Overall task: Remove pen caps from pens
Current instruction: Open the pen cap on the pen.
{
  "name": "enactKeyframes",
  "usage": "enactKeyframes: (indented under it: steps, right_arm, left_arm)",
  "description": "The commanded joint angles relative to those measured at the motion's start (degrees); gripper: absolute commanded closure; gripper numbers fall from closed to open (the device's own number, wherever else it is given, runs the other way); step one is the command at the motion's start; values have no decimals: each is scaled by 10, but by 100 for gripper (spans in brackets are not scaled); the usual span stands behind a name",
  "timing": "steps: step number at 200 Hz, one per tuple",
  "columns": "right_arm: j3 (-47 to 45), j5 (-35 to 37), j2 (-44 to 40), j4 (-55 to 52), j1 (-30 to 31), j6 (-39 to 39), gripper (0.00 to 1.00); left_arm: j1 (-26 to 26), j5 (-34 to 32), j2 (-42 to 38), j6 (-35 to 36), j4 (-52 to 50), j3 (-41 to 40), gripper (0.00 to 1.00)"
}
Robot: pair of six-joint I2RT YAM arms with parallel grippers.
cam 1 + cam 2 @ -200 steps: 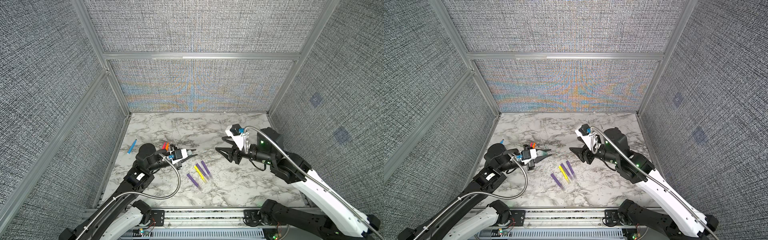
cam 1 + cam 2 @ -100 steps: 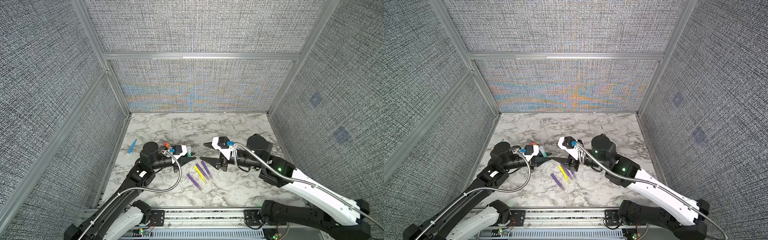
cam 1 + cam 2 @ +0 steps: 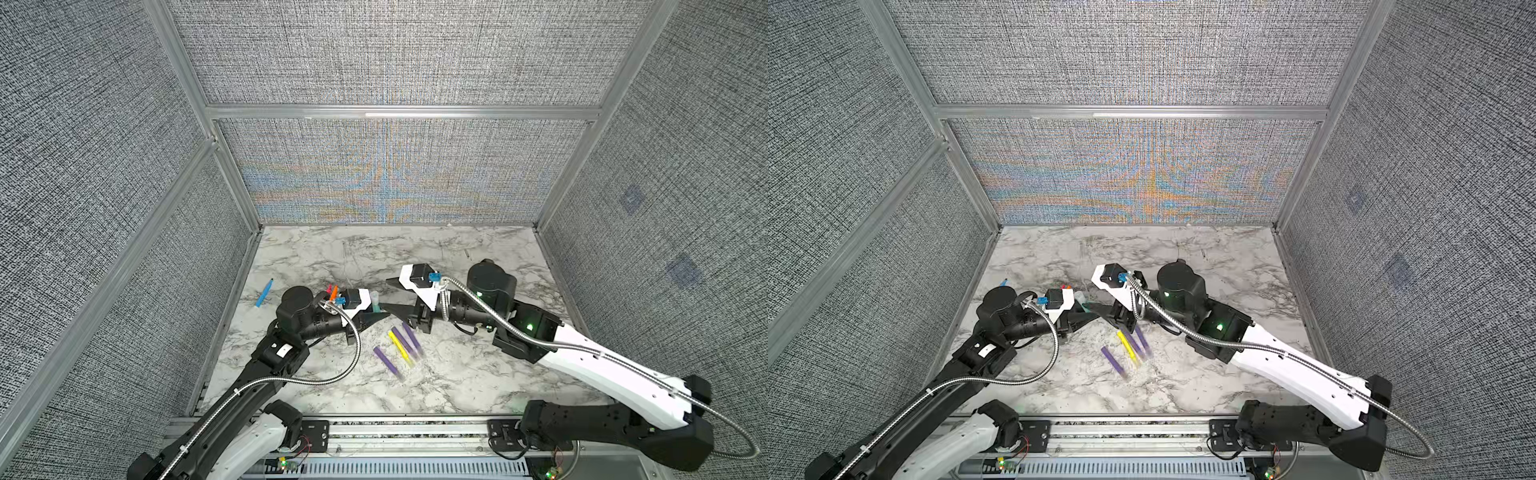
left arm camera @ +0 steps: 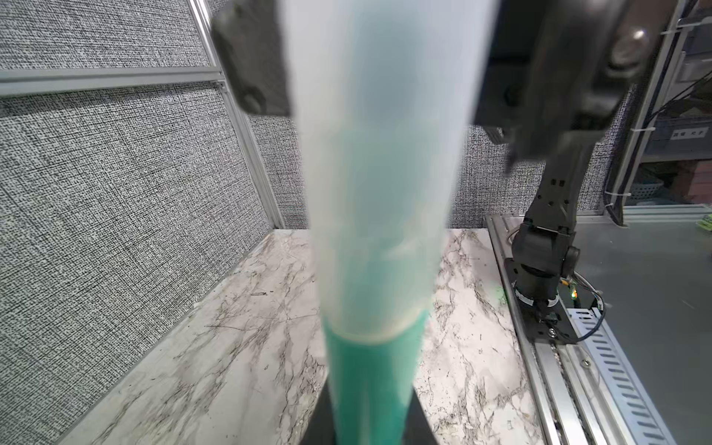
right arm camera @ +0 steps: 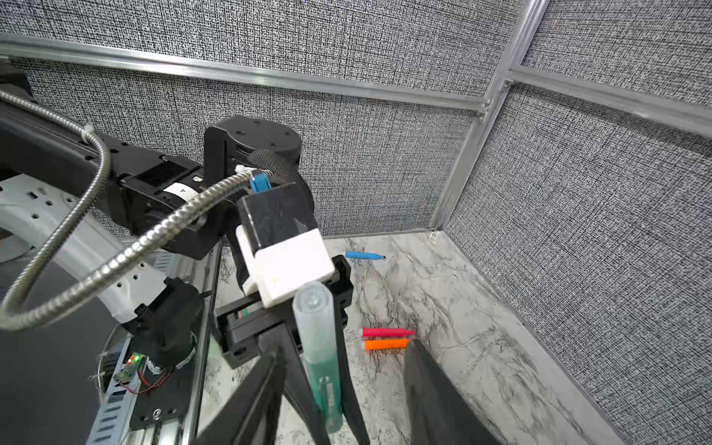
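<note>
Both top views: the marble surface [image 3: 457, 257], white with grey veins, is boxed in on the left, far and right sides by grey woven panels [image 3: 395, 54] set in aluminium framing [image 3: 399, 112]. A rail [image 3: 407, 432] is run along the near edge.

The left gripper [image 3: 376, 313] is seen clamped on the teal pen [image 3: 376, 307], left of centre and off the surface, cap end up. The clear cap [image 3: 375, 296] is seated on the pen. The right gripper [image 3: 384, 293] is set around the cap, jaws apart.

A cluster of purple and yellow pens [image 3: 400, 348] is laid on the marble just near of both grippers. A blue pen [image 3: 264, 293] is left alone by the left panel.

Left wrist: the frame is filled by the pen, teal barrel [image 4: 370, 385] under the frosted cap [image 4: 377, 173]. The right gripper's fingers [image 4: 250, 57] are seen blurred on either side of it. Contact cannot be told here. Veined marble, panel and the right arm's base [image 4: 539, 269] are seen behind.

Right wrist: a gap is shown between the cap [image 5: 314, 316] and each right finger. A pink-red pen [image 5: 387, 332] and an orange pen [image 5: 387, 344] are laid side by side on the marble. The blue one [image 5: 364, 255] is seen near the panel corner.
</note>
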Motion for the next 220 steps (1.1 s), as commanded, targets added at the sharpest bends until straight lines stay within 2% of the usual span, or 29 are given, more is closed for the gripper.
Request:
enactKeyframes:
  steps: [1, 46, 118, 152, 220]
  right_arm:
    - [3, -10, 8, 20, 3, 5, 48]
    - [3, -10, 26, 38, 7, 6, 49]
    - [13, 5, 43, 64, 7, 17, 63]
    - [19, 10, 47, 64, 7, 14, 78]
    - [29, 4, 81, 73, 7, 18, 87]
  left_arm:
    - [2, -6, -4, -9, 30, -2, 100]
    - [5, 0, -5, -17, 39, -5, 100]
    - [5, 4, 2, -21, 45, -8, 100]
    - [5, 1, -1, -21, 43, -9, 100]
    - [5, 9, 13, -17, 30, 1, 100]
